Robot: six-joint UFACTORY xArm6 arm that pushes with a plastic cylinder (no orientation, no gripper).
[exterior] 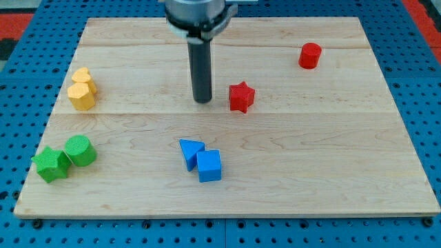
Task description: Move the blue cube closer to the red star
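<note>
The blue cube [209,166] lies at the lower middle of the wooden board [310,158], touching a blue triangular block [190,151] on its upper left. The red star [241,96] lies above it, a little right of the board's middle. My tip [202,100] rests on the board just left of the red star, with a small gap between them. The tip is well above the blue cube.
A red cylinder [310,56] stands at the upper right. A yellow heart [81,76] and a yellow hexagonal block [82,96] sit together at the left. A green star [51,164] and a green cylinder [80,150] sit at the lower left.
</note>
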